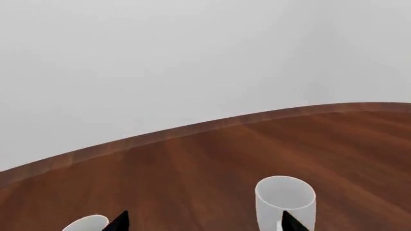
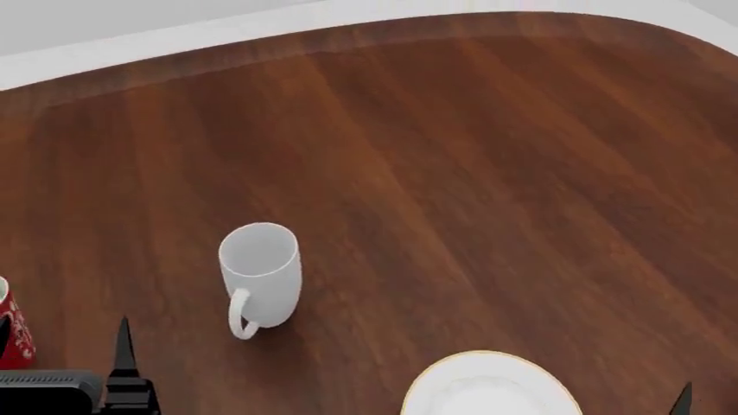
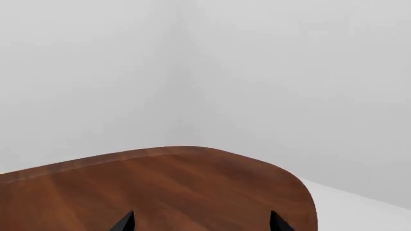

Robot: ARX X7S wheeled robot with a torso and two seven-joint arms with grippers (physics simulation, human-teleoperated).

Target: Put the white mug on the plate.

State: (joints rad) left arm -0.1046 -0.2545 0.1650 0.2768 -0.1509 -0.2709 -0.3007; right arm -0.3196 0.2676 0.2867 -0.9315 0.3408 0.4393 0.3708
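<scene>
Two vessels and a dish share the dark brown wooden table (image 2: 485, 173) with its rounded edge. Taking the glossy white cylindrical mug with a loop handle (image 2: 261, 277) as the landmark: it stands upright on the bare wood, mouth open upward, its handle turned toward the robot. The round white plate with a thin gold rim (image 2: 490, 389) lies nearer the robot than the mug and off to its right, apart from it, partly cut off by the lower border of the head view. On the mug's other side, to its left and also nearer the robot, a red cup with a white pattern (image 2: 9, 333) shows only as a sliver at the picture's border.

The left gripper (image 1: 204, 222) is spread wide and holds nothing; its two black fingertips (image 1: 119, 221) point toward the mug from the robot's side (in the left wrist view one tip overlaps the mug's near wall, though whether it touches I cannot tell). The right gripper (image 3: 201, 221) is likewise spread wide and empty, well to the right of the mug, its tips over bare wood near the table's rounded corner.
</scene>
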